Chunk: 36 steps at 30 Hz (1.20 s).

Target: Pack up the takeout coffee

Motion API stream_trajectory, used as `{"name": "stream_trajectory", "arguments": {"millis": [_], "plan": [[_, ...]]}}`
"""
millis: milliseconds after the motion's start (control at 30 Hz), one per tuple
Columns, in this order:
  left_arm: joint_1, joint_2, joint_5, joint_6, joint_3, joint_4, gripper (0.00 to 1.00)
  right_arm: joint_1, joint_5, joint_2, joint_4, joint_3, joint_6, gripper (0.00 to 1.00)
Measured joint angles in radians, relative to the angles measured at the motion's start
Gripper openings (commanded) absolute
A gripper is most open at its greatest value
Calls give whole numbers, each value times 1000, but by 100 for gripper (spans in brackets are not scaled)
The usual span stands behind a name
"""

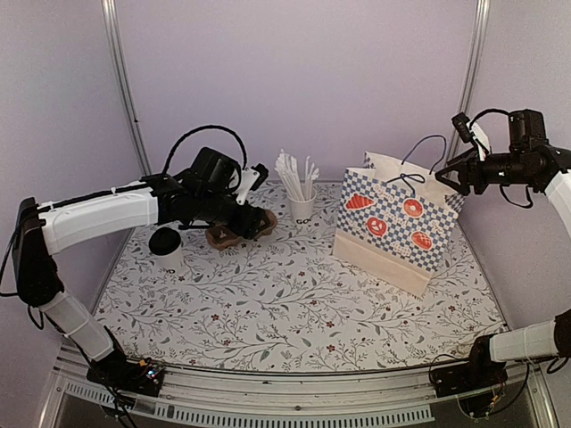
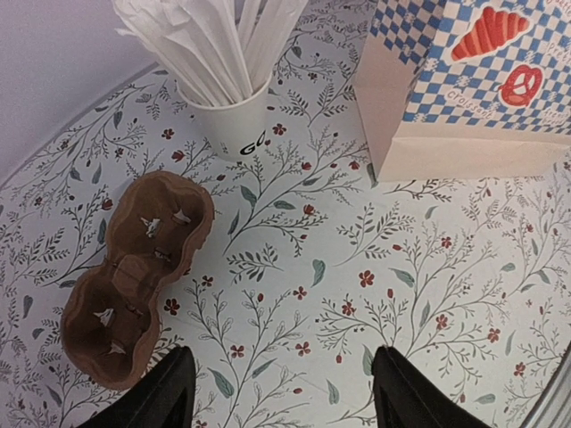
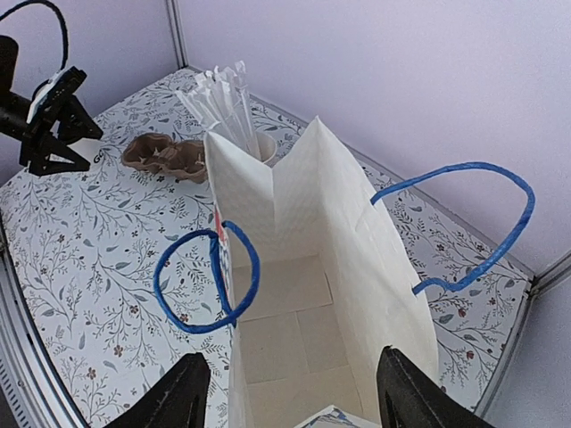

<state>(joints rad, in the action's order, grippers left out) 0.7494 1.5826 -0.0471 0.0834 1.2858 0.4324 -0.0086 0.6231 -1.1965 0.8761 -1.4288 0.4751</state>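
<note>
The takeout coffee point(image 1: 165, 242), a white cup with a black lid, stands at the table's left, beside my left forearm. My left gripper point(image 1: 252, 203) hovers in front of the brown pulp carrier point(image 1: 241, 226). In the left wrist view the left gripper point(image 2: 281, 392) is open over bare tablecloth, with the carrier point(image 2: 134, 276) to its left. The checkered paper bag point(image 1: 397, 218) stands upright at the right. My right gripper point(image 1: 452, 178) hangs above the bag's far right corner. In the right wrist view the right gripper point(image 3: 290, 397) is open, and below it the bag's inside point(image 3: 294, 321) holds nothing.
A white cup of wrapped straws point(image 1: 302, 205) stands between the carrier and the bag. The bag's blue cord handles point(image 3: 210, 276) stick out from its rim. Metal frame posts point(image 1: 125, 89) rise at the back corners.
</note>
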Motion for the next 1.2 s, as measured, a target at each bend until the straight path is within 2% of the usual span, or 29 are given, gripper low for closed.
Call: {"name": "stream_trajectory", "arguments": {"millis": [167, 400, 567, 700, 800, 933, 1200], "plan": [[0, 0, 3, 0, 0, 0, 70, 72, 14, 27, 42, 27, 46, 67], [-11, 0, 6, 0, 0, 0, 70, 217, -72, -84, 51, 30, 64, 66], [-17, 0, 7, 1, 0, 0, 70, 267, -150, -184, 51, 24, 65, 50], [-18, 0, 7, 1, 0, 0, 70, 314, -174, -217, 53, 9, 72, 27], [-19, 0, 9, 0, 0, 0, 70, 345, -171, -216, 61, -1, 100, 13], [-20, 0, 10, 0, 0, 0, 70, 382, -154, -205, 91, -3, 133, 9], [-42, 1, 11, -8, 0, 2, 70, 412, -61, -137, 195, -3, 244, 8]]}}
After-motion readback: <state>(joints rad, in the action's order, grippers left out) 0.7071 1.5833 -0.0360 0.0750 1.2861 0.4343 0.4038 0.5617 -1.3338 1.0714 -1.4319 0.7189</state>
